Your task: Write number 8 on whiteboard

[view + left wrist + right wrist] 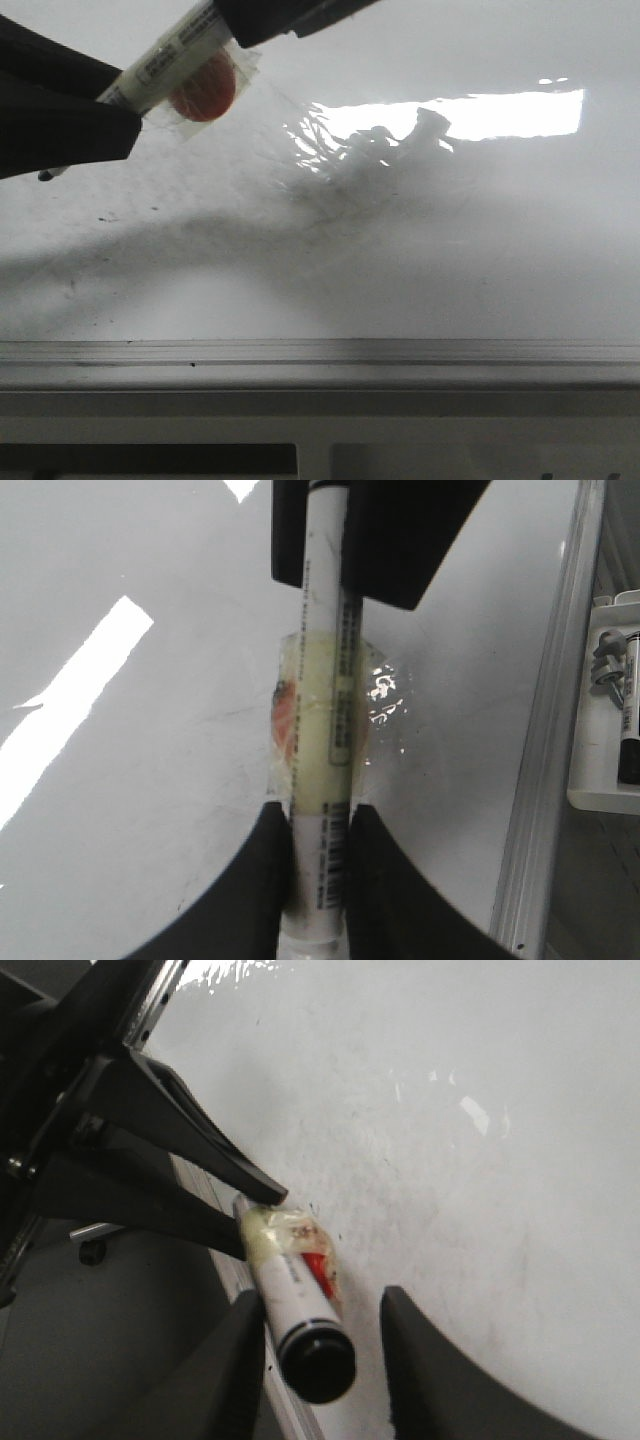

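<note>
The left tool (pixel 320 880) is clamped tight on a white marker (pixel 325 730), its two dark fingers pressing the barrel from either side, and a taped-on orange piece (pixel 203 88) sits partway along the barrel under clear film. The right tool (pixel 325 1345) has its jaws spread apart around the marker's black end (pixel 318 1363), one finger close beside the barrel and the other standing off from it, so it grips nothing at this point. In the front view both arms crowd the upper left corner above the whiteboard (pixel 420 270), with the marker slanting between them. No number 8 can be made out anywhere on the board: only faint grey smudges, a few ink specks (pixel 105 216) and a wrinkled shiny patch (pixel 340 140) (the glare there could hide a thin line). The metal edge rail (pixel 320 352) runs along the near side, and a small tray with another marker (pixel 628 730) lies beyond it in the left wrist view. I judge this to be the preparing step, either a handover or uncapping, with writing not yet begun. Next the right tool would need to close squarely on the black end without knocking the barrel askew.
</note>
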